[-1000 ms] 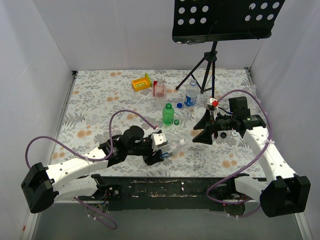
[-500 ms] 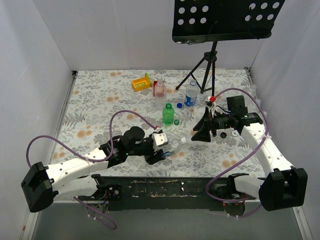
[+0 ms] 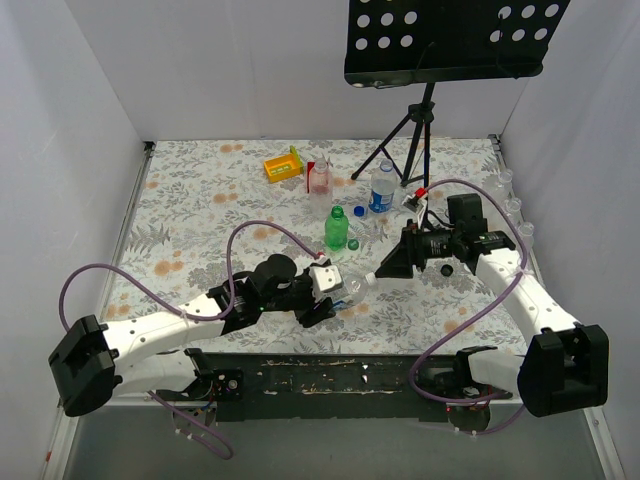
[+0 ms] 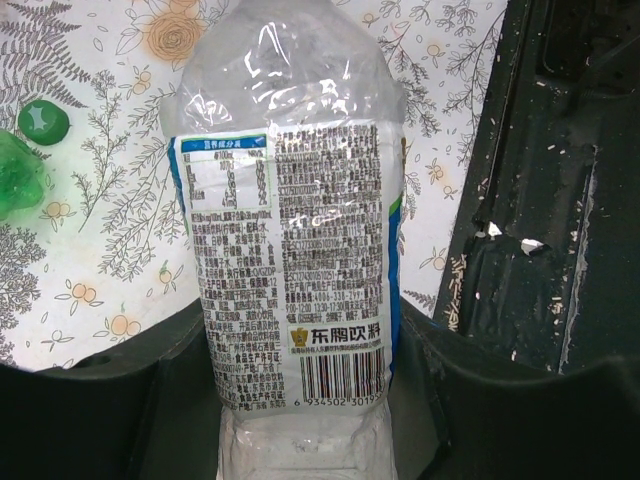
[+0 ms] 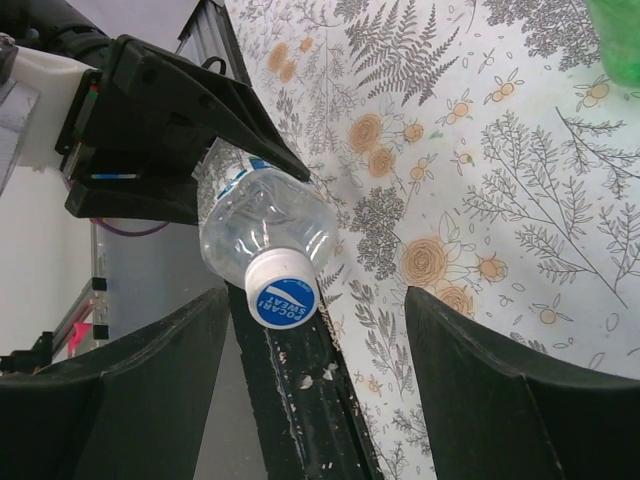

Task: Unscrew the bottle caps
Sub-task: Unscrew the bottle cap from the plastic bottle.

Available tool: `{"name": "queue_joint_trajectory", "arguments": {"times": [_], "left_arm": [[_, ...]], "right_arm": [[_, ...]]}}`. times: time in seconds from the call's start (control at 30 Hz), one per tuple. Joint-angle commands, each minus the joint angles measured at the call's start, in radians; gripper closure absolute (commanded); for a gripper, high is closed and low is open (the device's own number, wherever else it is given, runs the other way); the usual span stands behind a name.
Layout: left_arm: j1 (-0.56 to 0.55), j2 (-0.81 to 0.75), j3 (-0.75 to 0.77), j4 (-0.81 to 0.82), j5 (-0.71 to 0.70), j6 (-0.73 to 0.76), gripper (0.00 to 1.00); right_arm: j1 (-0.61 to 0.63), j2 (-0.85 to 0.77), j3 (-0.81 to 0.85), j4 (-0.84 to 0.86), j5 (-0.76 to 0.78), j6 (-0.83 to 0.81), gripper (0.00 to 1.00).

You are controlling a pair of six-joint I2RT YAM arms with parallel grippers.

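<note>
The left jaws are shut tight on a clear bottle (image 4: 295, 250), with one dark side pressing on each side of its label. The label is white and blue, with lots of tiny print and a bar code. The bottle is held on its side near the front edge of the bench (image 3: 190, 220), and its neck points at the right arm. It hangs well clear of the bench. Its cap (image 5: 283, 297) is on the bottle. The cap is white round the side and blue on top, and it says POCARI SWEAT. The right jaws are open wide. The cap sits just ahead of the gap between them, closer to one side, and neither side touches it. Farther back on the flowery bench stands a green bottle (image 3: 336, 228), and a loose green cap (image 3: 353, 243) lies just beside it. Behind them stand a pinkish bottle (image 3: 319, 178) and another clear bottle with a blue label (image 3: 382, 188), well apart from the arms. A yellow box (image 3: 283, 165) sits near the pinkish bottle. A black stand on three legs (image 3: 420, 120) is at the back.
</note>
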Motion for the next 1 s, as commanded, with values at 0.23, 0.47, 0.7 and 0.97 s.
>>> {"name": "queue_joint_trajectory", "arguments": {"times": [0.23, 0.47, 0.7, 0.97], "left_arm": [[-0.013, 0.015, 0.016, 0.067, -0.033, -0.011, 1.0], [-0.016, 0.012, 0.01, 0.08, -0.036, -0.018, 1.0], [-0.016, -0.017, -0.015, 0.076, -0.047, -0.006, 1.0], [-0.017, -0.028, -0.021, 0.069, -0.041, -0.003, 1.0]], "right_arm": [[0.063, 0.055, 0.01, 0.016, -0.016, 0.058, 0.25], [0.086, 0.079, 0.044, -0.017, -0.018, 0.035, 0.5], [0.086, 0.064, 0.045, -0.012, -0.052, 0.03, 0.51], [0.086, 0.058, 0.048, 0.0, -0.065, 0.038, 0.47]]}}
